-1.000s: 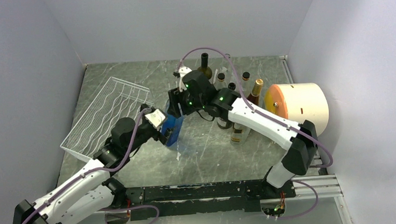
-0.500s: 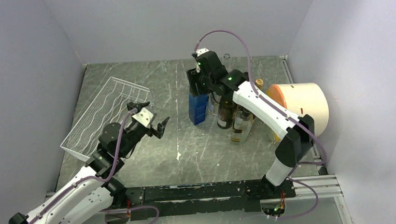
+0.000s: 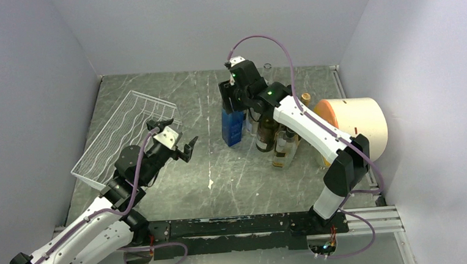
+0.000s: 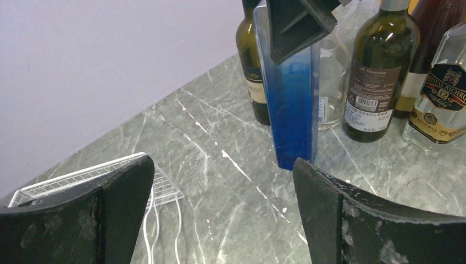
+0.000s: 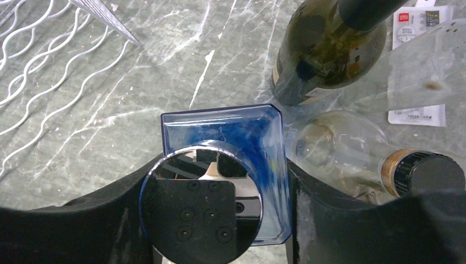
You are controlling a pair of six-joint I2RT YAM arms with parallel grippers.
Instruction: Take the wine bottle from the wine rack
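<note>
The wine bottle [image 3: 232, 127] is a blue, square-sided bottle with a mirror-like cap. It stands upright on the marble table just left of the other bottles. My right gripper [image 3: 234, 101] reaches down over its top and is opening around its shoulders. In the right wrist view the fingers of the right gripper [image 5: 222, 176] are on both sides of the wine bottle [image 5: 220, 129]. My left gripper [image 3: 179, 134] hangs open and empty between the bottle and the white wire wine rack [image 3: 121, 136]. The left gripper [image 4: 222, 181] sees the wine bottle [image 4: 291, 110] ahead and a corner of the wine rack [image 4: 82, 176].
Several other bottles [image 3: 274, 135] stand just right of the blue one, among them a green one [image 4: 379, 71] and a clear whisky bottle [image 4: 445, 99]. A cream cylinder with an orange face [image 3: 353, 124] lies at the right wall. Grey walls enclose the table.
The right arm carried the blue bottle from mid-table to the back and stood it beside the other bottles. The left gripper let go and drew back toward the rack, open.
</note>
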